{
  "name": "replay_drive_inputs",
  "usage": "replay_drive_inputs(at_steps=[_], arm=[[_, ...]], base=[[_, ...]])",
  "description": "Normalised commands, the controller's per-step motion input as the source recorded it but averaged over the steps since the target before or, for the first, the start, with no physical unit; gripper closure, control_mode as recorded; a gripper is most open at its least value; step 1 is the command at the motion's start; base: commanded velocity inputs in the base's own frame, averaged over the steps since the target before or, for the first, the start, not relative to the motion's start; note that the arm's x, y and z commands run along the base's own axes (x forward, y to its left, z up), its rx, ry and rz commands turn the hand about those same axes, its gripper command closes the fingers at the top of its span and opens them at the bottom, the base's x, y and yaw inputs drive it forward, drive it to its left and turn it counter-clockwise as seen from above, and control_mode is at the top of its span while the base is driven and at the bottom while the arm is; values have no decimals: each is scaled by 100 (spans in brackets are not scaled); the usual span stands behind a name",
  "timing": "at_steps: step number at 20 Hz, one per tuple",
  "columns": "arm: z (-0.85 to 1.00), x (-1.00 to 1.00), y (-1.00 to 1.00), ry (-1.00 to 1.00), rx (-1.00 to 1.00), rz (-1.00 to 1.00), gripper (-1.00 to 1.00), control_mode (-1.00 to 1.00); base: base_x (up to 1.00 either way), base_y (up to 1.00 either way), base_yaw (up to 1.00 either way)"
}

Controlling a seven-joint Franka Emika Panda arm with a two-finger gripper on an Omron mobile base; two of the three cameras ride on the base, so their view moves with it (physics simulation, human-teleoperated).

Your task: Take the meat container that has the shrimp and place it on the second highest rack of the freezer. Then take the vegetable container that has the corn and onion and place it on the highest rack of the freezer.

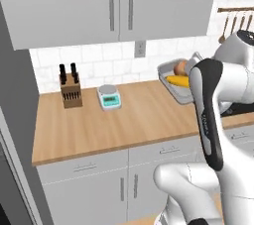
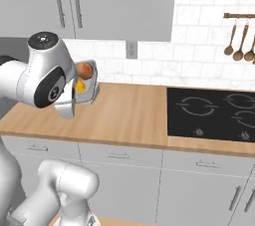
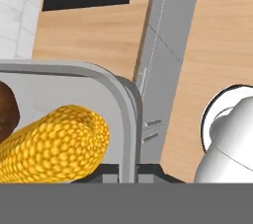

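My jaws pinch the rim of the tray point(image 3: 126, 114), held aloft above the counter point(image 1: 129, 115) with corn point(image 3: 54, 141) and onion point(image 2: 85, 70) aboard: a stiff tray, its loose cargo liable to roll if tipped.

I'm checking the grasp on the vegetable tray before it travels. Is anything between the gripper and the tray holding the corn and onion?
Nothing visible. The gripper is shut on the rim of the tray, which is lifted above the counter with the corn and onion inside. The freezer isn't in sight, so that path can't be judged.
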Motion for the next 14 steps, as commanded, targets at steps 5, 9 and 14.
replay_drive_inputs(at_steps=[5,9,14], arm=[[0,0,0,0,0,0,100,100],[0,0,0,0,0,0,100,100],[0,0,0,0,0,0,100,100]], base=[[-100,52,-6],[-100,85,21],[-46,100,32]])
